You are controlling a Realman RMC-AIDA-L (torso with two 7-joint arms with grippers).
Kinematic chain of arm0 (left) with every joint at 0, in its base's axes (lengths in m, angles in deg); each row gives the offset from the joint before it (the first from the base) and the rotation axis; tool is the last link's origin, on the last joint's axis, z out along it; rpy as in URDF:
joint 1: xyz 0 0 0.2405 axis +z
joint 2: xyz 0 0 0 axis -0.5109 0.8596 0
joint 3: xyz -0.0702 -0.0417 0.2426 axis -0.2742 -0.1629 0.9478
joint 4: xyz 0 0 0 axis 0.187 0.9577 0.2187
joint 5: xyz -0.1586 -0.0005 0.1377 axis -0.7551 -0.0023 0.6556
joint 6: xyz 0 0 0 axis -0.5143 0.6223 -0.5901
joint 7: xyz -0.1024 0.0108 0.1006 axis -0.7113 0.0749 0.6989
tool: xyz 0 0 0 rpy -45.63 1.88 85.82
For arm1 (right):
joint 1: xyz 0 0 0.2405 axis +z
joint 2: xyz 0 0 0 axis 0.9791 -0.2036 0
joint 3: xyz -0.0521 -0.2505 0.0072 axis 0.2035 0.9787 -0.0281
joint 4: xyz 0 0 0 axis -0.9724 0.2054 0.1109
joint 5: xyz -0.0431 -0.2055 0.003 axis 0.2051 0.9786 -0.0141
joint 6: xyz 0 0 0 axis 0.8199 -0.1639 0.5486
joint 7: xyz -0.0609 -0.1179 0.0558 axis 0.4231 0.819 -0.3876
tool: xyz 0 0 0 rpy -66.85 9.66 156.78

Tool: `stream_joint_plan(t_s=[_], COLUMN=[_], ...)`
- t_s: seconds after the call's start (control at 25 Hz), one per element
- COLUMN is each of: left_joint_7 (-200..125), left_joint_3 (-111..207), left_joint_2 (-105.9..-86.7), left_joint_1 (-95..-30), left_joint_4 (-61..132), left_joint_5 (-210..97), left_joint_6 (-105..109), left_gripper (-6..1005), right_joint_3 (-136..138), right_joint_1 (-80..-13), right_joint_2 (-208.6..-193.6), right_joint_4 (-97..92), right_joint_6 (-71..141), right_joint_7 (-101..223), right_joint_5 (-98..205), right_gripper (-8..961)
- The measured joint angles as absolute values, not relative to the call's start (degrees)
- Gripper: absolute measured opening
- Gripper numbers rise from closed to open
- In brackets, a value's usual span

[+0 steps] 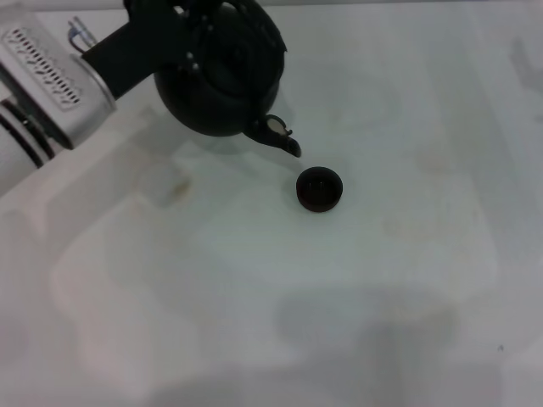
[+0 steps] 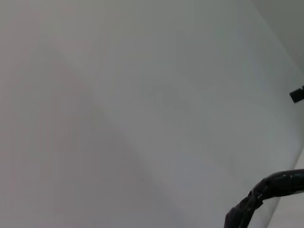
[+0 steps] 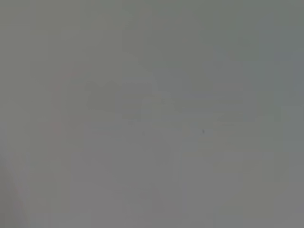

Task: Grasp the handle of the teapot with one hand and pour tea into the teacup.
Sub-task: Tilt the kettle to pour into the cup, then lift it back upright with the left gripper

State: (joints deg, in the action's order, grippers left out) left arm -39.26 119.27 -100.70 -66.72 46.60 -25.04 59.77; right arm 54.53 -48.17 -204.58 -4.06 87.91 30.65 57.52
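- One white counter (image 1: 254, 288) carries the whole job; the right arm is out of sight, so its jaws cannot be judged.
- The left arm comes in from the head view's upper left, its left gripper (image 1: 199, 38) up at the handle (image 1: 246, 17) atop the teapot (image 1: 216, 80); whether its jaws pinch the hoop I cannot tell, though the pot seems to be carried.
- The teapot sits near the far edge, tipped with its spout (image 1: 280, 136) angled down toward the teacup (image 1: 320, 188).
- The teacup stands upright just beyond the spout tip, not yet under it.
- To pour well, I judge the spout should move directly over the cup first, then tilt slowly, since the cup is a very small target.
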Motion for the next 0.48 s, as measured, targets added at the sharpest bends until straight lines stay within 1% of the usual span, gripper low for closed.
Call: stream_joint_plan(t_s=[0.48], left_joint_7=[-39.44], left_joint_3=[123.08], left_joint_2=[-100.75], left_joint_1=[-69.57], left_joint_4=[46.8], left_joint_5=[-24.93], left_joint_6=[57.1], left_gripper=[103], right_joint_3=[54.54], right_joint_1=[-48.17], right_joint_2=[-204.51], right_joint_4=[-4.13], right_joint_6=[88.0], right_joint_7=[30.65], right_joint_5=[57.15], right_gripper=[825])
